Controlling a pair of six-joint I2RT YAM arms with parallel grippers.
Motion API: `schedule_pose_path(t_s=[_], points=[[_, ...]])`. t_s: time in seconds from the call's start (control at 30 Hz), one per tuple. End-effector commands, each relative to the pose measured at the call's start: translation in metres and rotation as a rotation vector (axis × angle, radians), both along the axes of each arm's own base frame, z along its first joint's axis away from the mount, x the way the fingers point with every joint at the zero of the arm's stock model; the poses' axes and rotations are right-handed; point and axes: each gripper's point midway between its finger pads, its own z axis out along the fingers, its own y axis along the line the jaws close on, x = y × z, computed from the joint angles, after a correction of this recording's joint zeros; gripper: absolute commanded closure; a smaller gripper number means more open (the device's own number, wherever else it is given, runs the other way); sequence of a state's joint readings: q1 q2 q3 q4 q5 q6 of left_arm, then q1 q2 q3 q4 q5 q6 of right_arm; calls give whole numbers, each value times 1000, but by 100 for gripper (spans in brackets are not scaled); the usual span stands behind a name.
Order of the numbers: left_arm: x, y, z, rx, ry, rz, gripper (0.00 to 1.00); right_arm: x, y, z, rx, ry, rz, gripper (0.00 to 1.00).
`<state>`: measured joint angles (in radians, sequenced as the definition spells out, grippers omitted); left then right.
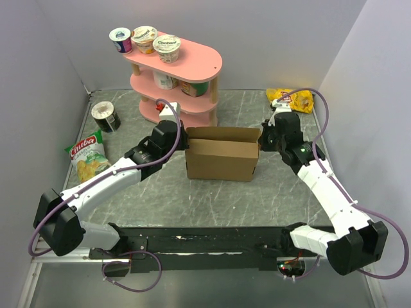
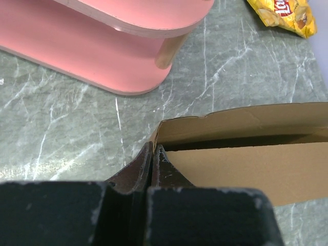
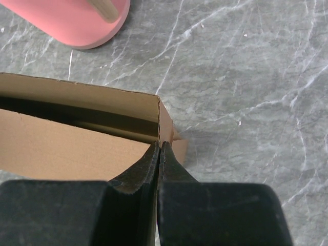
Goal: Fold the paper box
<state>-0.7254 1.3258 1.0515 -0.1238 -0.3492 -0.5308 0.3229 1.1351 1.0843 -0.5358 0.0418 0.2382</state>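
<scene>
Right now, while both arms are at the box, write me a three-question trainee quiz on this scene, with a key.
1. True or false: the left gripper and the right gripper stand open, clear of the plain brown cardboard paper box.
2. What lies on the grey marbled table near its far right corner? A) a yellow crisp bag B) a red mug C) a white plate
3. How many yoghurt pots stand on the top tier of the pink rounded shelf?

Key: 1 false, both are shut on the box's end walls. 2 A. 3 three.
</scene>
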Motion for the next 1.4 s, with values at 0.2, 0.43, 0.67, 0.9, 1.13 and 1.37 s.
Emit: schedule_pose_path(t_s=[0.2, 0.43, 0.67, 0.9, 1.13, 1.37], points=[[-31, -32, -39, -79, 181, -127, 99, -4, 32, 11, 113, -35, 96, 100], [-27, -27, -19, -104, 167, -140, 99, -5, 29, 6, 101, -29, 90, 100], [-24, -24, -24, -168, 200, -159, 99, -6, 28, 3, 89, -25, 90, 100], [-17, -29, -14, -223, 200, -163, 99, -7, 26, 3, 78, -26, 83, 100], [-23, -36, -34, -286, 261, -159, 99, -8, 27, 1, 70, -24, 82, 100], [-32, -21, -62, -257, 276, -84, 99, -8, 27, 2, 68, -29, 83, 100]])
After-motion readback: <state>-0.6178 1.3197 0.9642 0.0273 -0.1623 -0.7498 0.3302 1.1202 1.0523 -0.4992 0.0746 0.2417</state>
